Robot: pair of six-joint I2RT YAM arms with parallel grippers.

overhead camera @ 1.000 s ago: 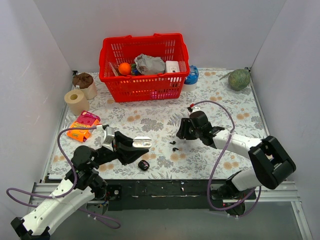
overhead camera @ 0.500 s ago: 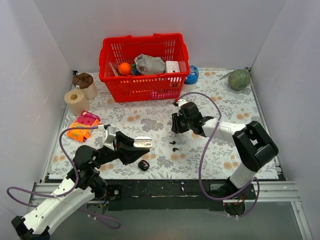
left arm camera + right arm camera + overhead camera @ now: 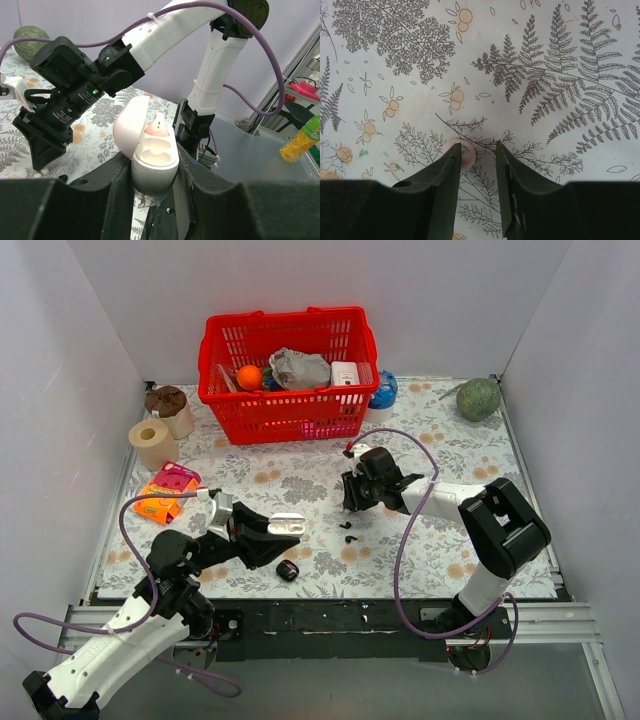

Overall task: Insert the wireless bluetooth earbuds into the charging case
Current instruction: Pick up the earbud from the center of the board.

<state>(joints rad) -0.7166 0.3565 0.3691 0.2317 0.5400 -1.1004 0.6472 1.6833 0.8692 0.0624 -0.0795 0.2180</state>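
Left jaws grip white case point(image 3: 152, 155) (open).

White-and-black left arm point(image 3: 110, 640) and right arm point(image 3: 450, 498)
White links, black joints, dark fingers point(image 3: 442, 195), looping purple cables point(image 3: 397, 575).

The right arm point(image 3: 455, 498) has folded inward: its elbow point(image 3: 508, 528), a second ago low and far out toward the right side of the table point(image 3: 470, 445), now stands nearer the middle and farther from the near edge. The right gripper point(image 3: 351, 504) has slid a little to the left and away from the near edge, so it now hangs more directly beyond the two earbuds point(image 3: 347, 526) than before. The purple cable point(image 3: 425, 455) has swung left with it – its hanging stretch now crosses the cloth nearer the middle.
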